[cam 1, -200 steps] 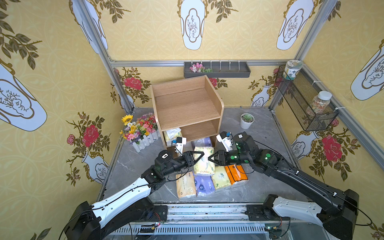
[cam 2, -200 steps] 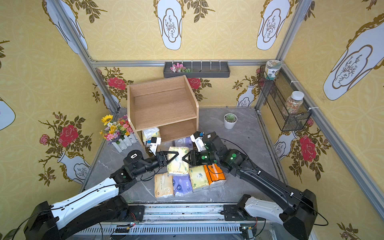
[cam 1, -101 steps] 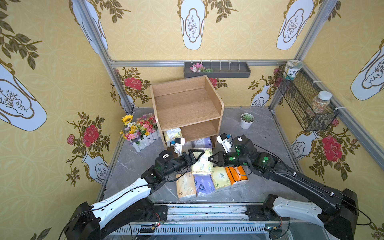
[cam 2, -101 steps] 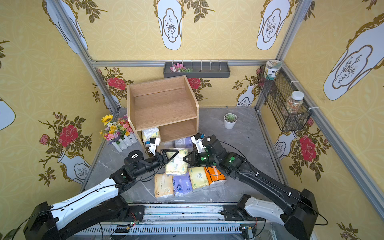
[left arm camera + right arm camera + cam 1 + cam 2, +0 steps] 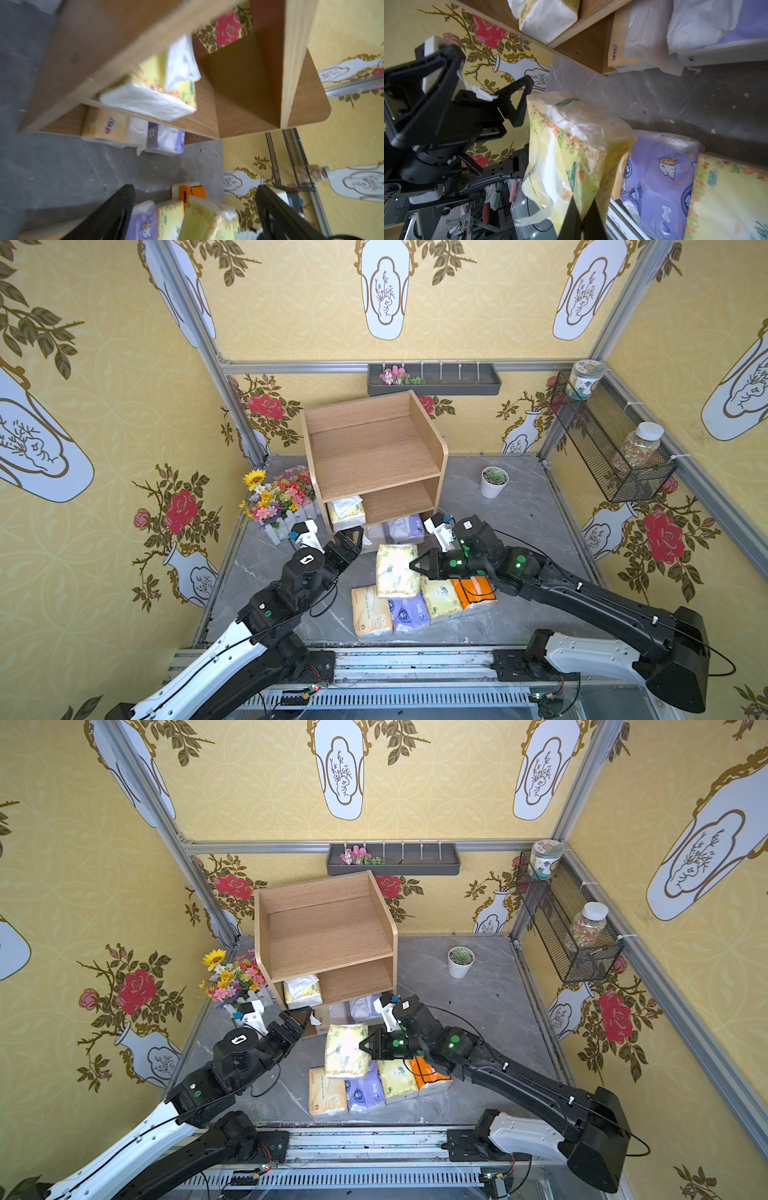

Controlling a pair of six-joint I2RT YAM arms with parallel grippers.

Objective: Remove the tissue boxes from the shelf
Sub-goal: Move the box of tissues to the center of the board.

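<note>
Tissue packs, soft bricks in plastic wrap, lie in two places. Three sit in the light-wood open shelf (image 5: 374, 456): a pale yellow flowered pack (image 5: 345, 512) on the middle board, and a cream pack (image 5: 104, 126) and a lavender pack (image 5: 402, 527) at the bottom. A row of four packs (image 5: 415, 605) lies on the grey table (image 5: 519, 510) in front. The right gripper (image 5: 414, 566) is pinched tight on the wrap of another yellow leafy pack (image 5: 397, 570), which it holds up in the air. The left gripper (image 5: 353, 541) is spread wide with nothing in it, just before the shelf.
</note>
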